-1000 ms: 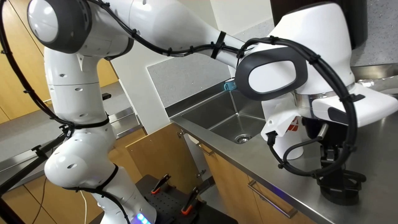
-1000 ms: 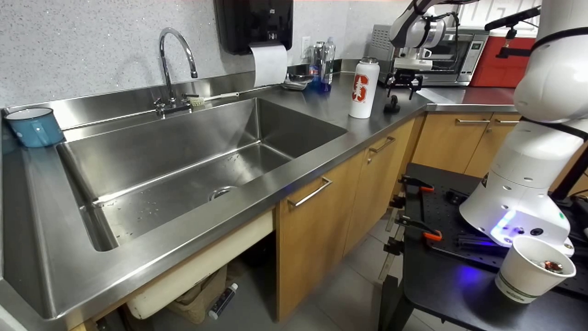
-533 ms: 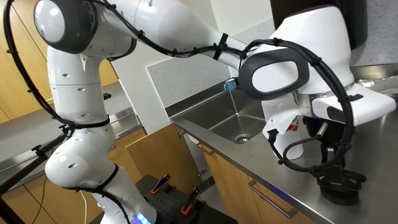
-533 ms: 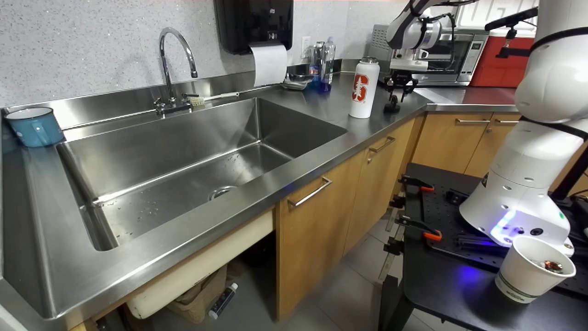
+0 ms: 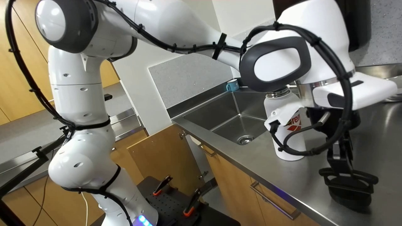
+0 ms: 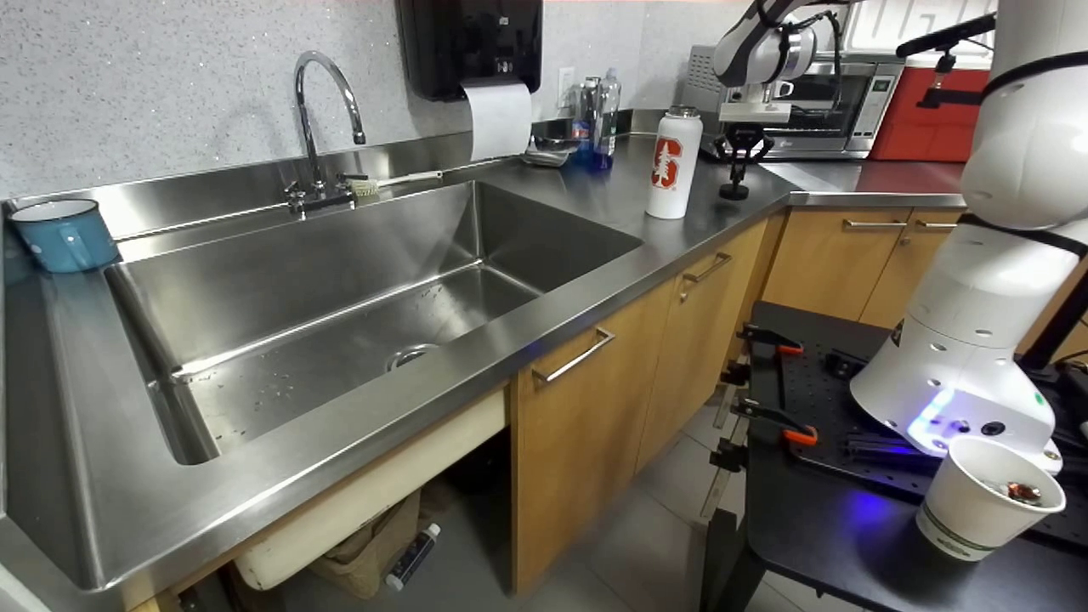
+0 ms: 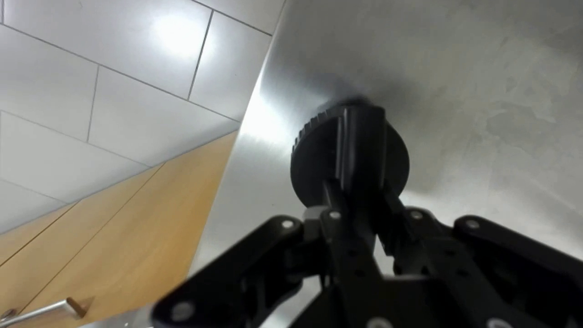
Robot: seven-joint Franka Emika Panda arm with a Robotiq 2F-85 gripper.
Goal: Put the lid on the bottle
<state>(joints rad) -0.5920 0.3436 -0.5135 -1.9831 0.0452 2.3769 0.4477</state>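
Near the front edge of the counter (image 5: pixel 314 179), the lid (image 5: pixel 349 191) is resting under the gripper (image 7: pixel 360 193), which is clenching its loop; it's looking still on the steel, tho can't tell for sure. Upright betw. lid & sink (image 6: pixel 331 251), the bottle (image 6: pixel 674 166) is standing apart from the lid, mouth bare.

Step in hand is prob. the lift, w/ capping not yet begun. Next move's likely calling for raising the lid past mouth ht., carrying it over, centering & lowering it level; a twist may be needed, b/c its edge is looking ribbed.

Re: text, the bottle's showing a big red S w/ white tree in an exterior view; on another side, red lettering is reading approx. "ren", partly hidden. Farther back, clear btls. (image 6: pixel 607 119) are carrying print too small to read. Raised letters on the white panel (image 6: pixel 888 25) above the red box (image 6: pixel 905 132) are getting cut off.
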